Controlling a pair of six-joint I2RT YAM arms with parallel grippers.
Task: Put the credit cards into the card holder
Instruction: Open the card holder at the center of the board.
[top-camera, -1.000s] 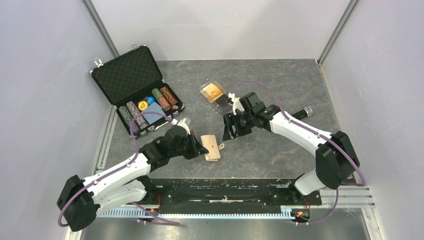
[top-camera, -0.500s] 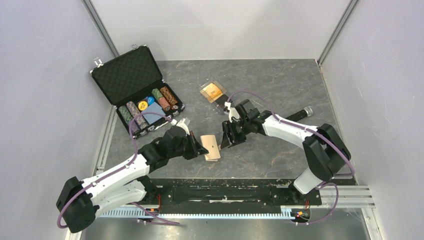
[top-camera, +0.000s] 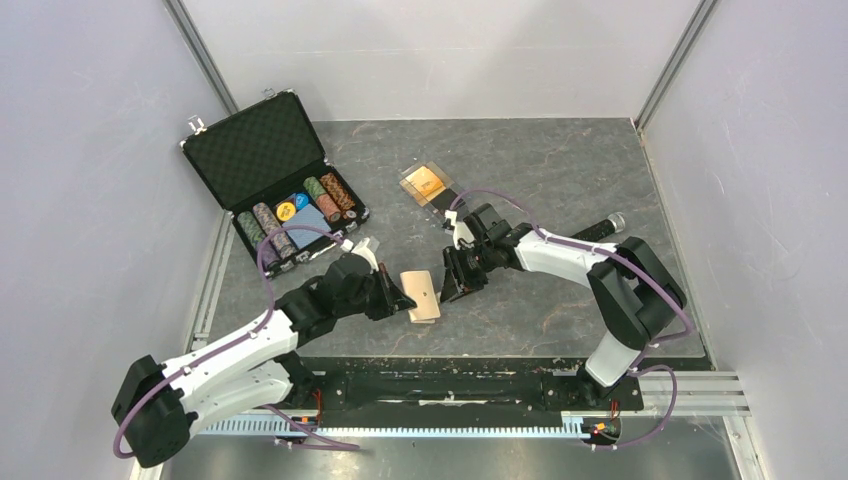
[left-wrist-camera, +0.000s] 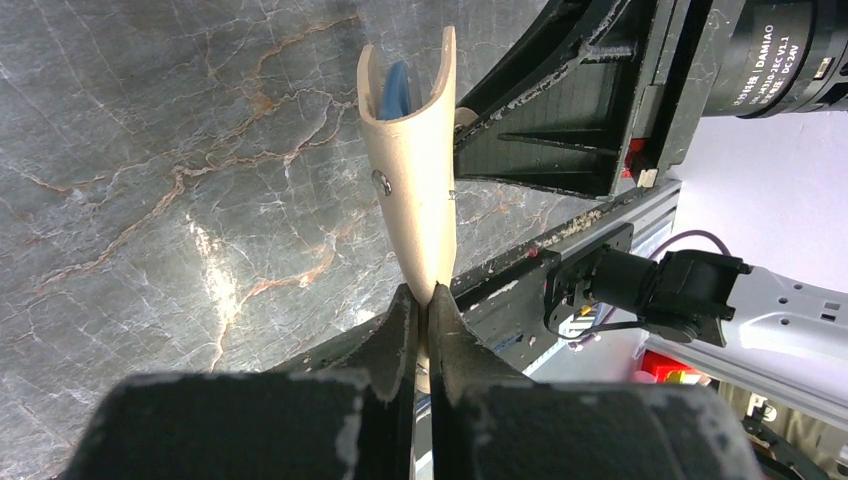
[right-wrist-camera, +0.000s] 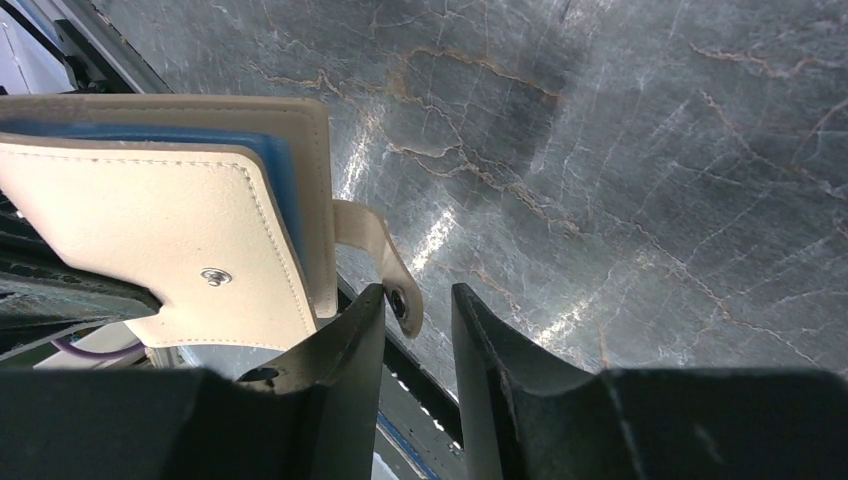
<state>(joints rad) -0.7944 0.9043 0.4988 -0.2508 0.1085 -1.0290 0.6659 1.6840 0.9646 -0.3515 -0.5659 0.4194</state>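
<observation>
Card holder (top-camera: 421, 293) clamped near the table's (top-camera: 560, 160) front, snap tab (right-wrist-camera: 375, 250) between the right jaws.
Left end effector (left-wrist-camera: 422, 300) clenched on its edge; right end effector (right-wrist-camera: 418, 305) parted around the tab. Orange-gold card (top-camera: 424, 181) lies farther back in a clear box (top-camera: 409, 187); a dark card (top-camera: 445, 198) seems to poke out beside it, under the cable (top-camera: 490, 191).

You see a grey stone-look table (top-camera: 560, 160). At the upper left of the top view, a black case (top-camera: 255, 150) stands open with its lid leaning back. Its tray holds rows of coloured chips (top-camera: 335, 192) and a blue deck (top-camera: 308, 224). A clear box (top-camera: 410, 186) lies near the middle. At the right lies a black stick (top-camera: 603, 226) with a silver tip, partly hidden.
</observation>
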